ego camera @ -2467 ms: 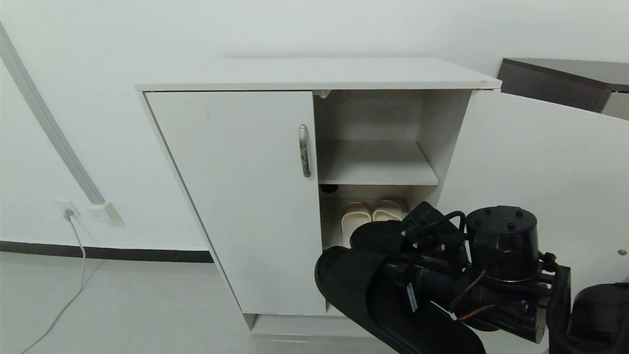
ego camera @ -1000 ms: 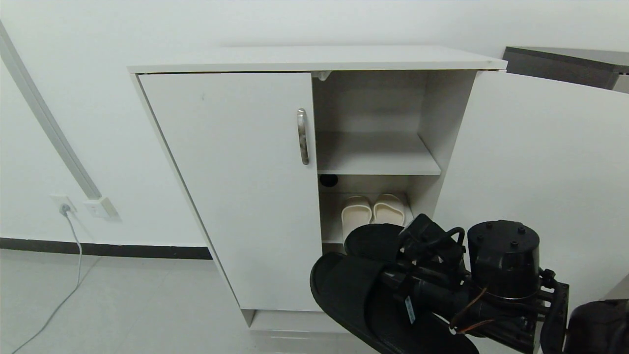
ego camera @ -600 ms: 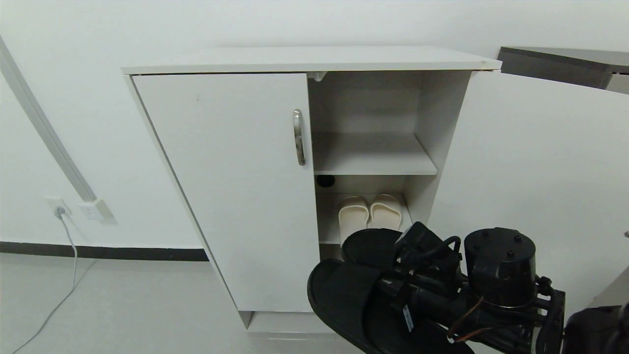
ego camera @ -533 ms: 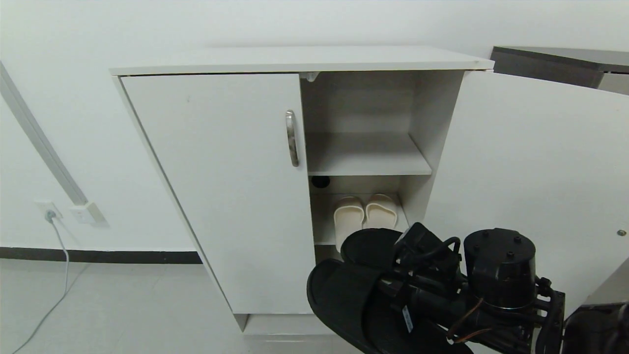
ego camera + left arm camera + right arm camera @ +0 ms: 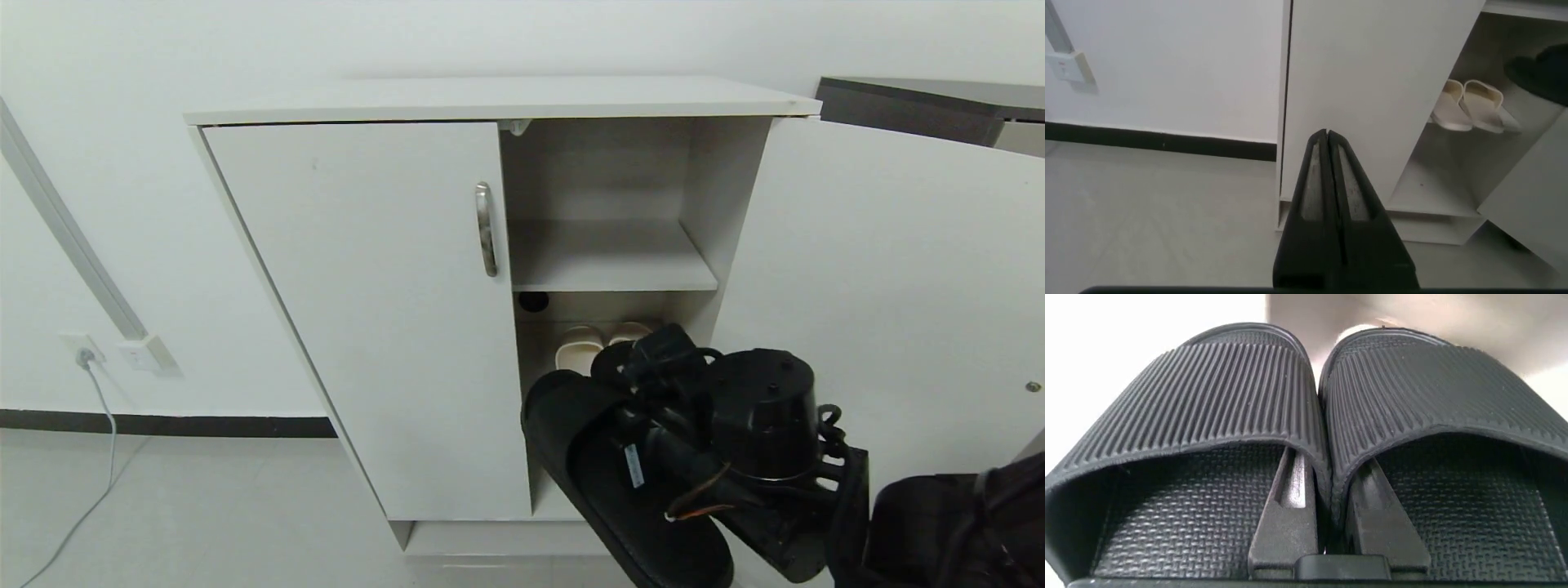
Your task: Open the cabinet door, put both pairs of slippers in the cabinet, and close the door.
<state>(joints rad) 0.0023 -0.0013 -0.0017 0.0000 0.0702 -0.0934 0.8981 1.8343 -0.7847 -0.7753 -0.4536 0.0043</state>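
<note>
Black slippers point(image 5: 606, 467) in right end effector point(image 5: 1333, 513)

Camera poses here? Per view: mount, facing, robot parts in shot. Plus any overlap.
Head view: on the head, looking forward and down at the cabinet, right door open; the right arm shows, holding the black slippers.
Left wrist view: on the left wrist, looking past the shut left claw at the floor and the cabinet's lower part.
Right wrist view: on the right wrist, looking along the right claw, its fingers inside the black slippers.
Shared: head and left wrist views both show the cream slippers inside the cabinet.
</note>
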